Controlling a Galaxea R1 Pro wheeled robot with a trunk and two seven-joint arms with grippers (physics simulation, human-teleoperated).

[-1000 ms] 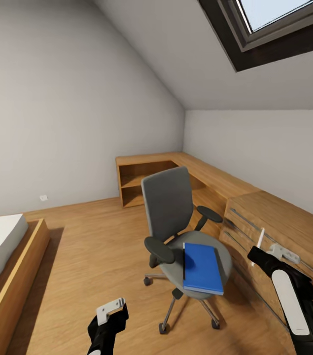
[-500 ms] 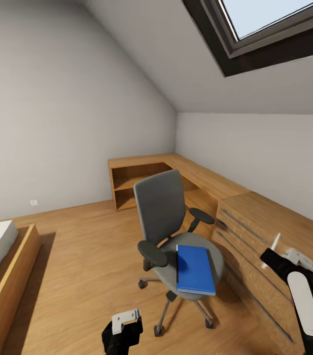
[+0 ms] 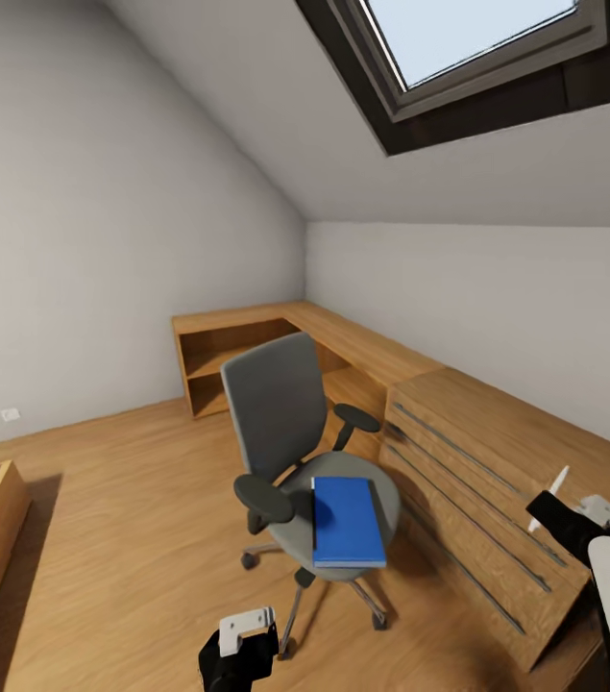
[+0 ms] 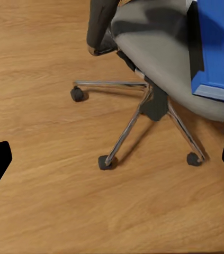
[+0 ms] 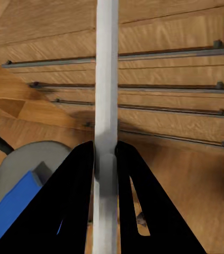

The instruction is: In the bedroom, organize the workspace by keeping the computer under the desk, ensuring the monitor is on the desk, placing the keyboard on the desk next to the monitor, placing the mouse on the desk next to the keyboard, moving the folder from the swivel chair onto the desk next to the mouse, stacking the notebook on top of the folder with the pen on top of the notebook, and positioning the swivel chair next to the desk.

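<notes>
Blue folder (image 3: 348, 522) lying on swivel chair (image 3: 295, 452) seat, centre of head view. Right gripper (image 5: 105, 159) clamping silvery pen (image 5: 106, 106), standing upright at lower right, in front of wooden drawer unit (image 3: 477, 481). Left gripper (image 4: 112, 159) hanging spread and empty over floor near chair casters. Step in hand, by judgement: carrying pen while facing chair. Next move is turning further right with pen, leaving folder on chair.

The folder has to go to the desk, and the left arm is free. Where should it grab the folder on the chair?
Grip the folder by its front short edge, which reaches the seat's front rim on the swivel chair. It lies flat, so slide one finger of the open left pincer under that edge, coming low from the front, clear of both armrests.
</notes>
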